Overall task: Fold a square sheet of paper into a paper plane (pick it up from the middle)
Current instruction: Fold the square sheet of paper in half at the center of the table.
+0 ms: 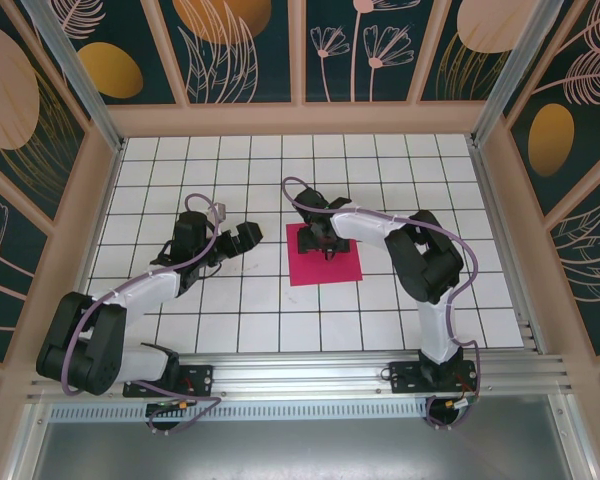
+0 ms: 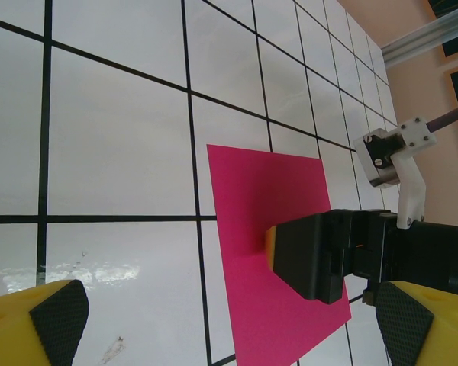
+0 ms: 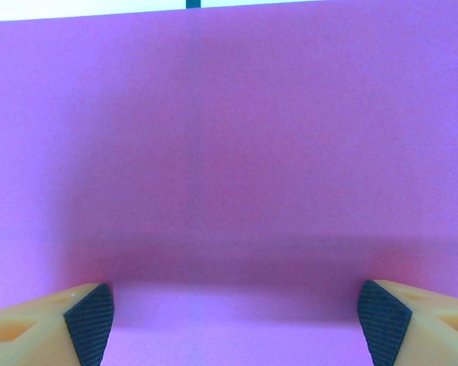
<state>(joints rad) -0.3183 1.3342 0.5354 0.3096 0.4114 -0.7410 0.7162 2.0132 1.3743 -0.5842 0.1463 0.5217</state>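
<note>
The square sheet of paper (image 1: 323,256) is magenta-pink and lies flat and uncreased on the white grid table, near the middle. My right gripper (image 1: 326,241) points straight down on the sheet's centre. Its jaws are open wide, and both black fingertips (image 3: 90,323) rest at the paper (image 3: 229,152) with nothing pinched between them. In the left wrist view its black body (image 2: 328,255) stands on the sheet (image 2: 259,305). My left gripper (image 1: 242,240) hovers open just left of the sheet. Its yellow fingers (image 2: 57,316) are far apart, with nothing between them.
The white tiled table (image 1: 380,170) has black grid lines and is boxed in by wooden walls with a metal rail (image 1: 310,375) at the near edge. A small scuff mark (image 2: 113,348) shows on a tile beside my left gripper.
</note>
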